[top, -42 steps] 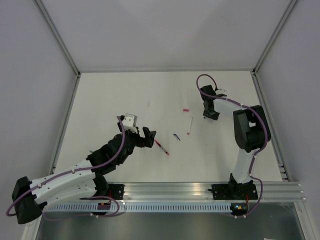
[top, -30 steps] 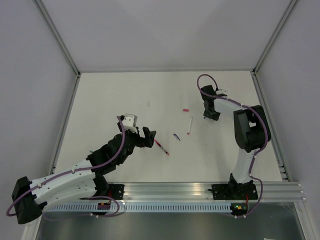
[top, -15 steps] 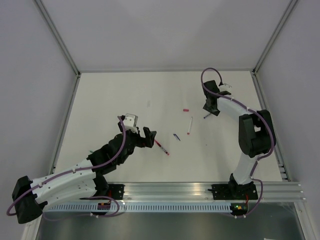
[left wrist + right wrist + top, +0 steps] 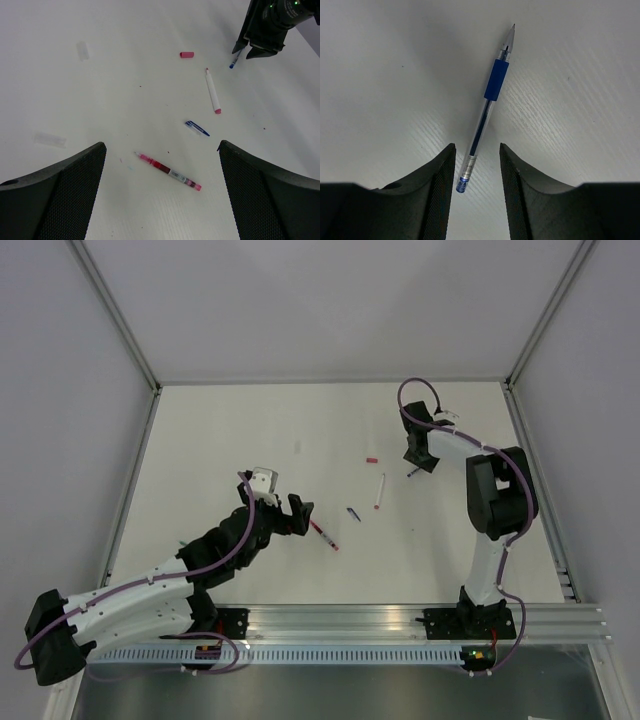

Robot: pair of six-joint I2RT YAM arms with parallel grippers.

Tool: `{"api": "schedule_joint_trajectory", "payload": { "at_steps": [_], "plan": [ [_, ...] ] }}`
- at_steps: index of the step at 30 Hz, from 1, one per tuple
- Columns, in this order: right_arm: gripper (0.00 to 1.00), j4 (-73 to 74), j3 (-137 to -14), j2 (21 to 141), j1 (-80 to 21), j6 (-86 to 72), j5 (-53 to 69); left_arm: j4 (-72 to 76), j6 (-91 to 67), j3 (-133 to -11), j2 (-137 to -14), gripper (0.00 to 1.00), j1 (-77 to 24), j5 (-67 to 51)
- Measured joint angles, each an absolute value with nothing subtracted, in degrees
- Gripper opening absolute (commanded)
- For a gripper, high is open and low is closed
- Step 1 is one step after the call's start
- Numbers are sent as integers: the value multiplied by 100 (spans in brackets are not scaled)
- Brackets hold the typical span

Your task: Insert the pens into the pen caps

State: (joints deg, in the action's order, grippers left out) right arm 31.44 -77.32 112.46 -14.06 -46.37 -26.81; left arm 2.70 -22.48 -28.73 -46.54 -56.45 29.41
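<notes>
now my right gripper (image 4: pixel 476 162) straddles the blue pen (image 4: pixel 496 80) on the table (image 4: pixel 385 75), jaws half parted, seemingly not touching it; only its tail end lies between my 2 fingers (image 4: pixel 440 190), long axis running straight ahead, tip pointing away

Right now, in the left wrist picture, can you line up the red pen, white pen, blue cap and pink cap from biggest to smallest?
1. red pen
2. white pen
3. blue cap
4. pink cap
The red pen lies nearest the camera, so its lead over the white pen is unsure.
</notes>
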Motion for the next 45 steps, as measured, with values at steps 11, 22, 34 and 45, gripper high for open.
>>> {"api": "schedule_joint_trajectory", "payload": {
  "at_steps": [11, 22, 34, 45],
  "plan": [
    [43, 3072, -7688, 11439, -1328, -4720, -2665, 268, -2248, -2875, -4622, 99, -5645, 2923],
    [0, 2552, -7472, 11373, -1181, -4569, -2519, 314, -2248, -2873, -4458, 99, -5645, 2792],
    [0, 1715, -5312, 9159, -1155, -3706, -799, 482, -2377, -2877, -4423, 93, -5645, 1094],
    [0, -163, -3680, 4812, -2508, -3599, 1260, 602, -2969, -3522, -4431, 83, -5645, -757]
  ]
}}
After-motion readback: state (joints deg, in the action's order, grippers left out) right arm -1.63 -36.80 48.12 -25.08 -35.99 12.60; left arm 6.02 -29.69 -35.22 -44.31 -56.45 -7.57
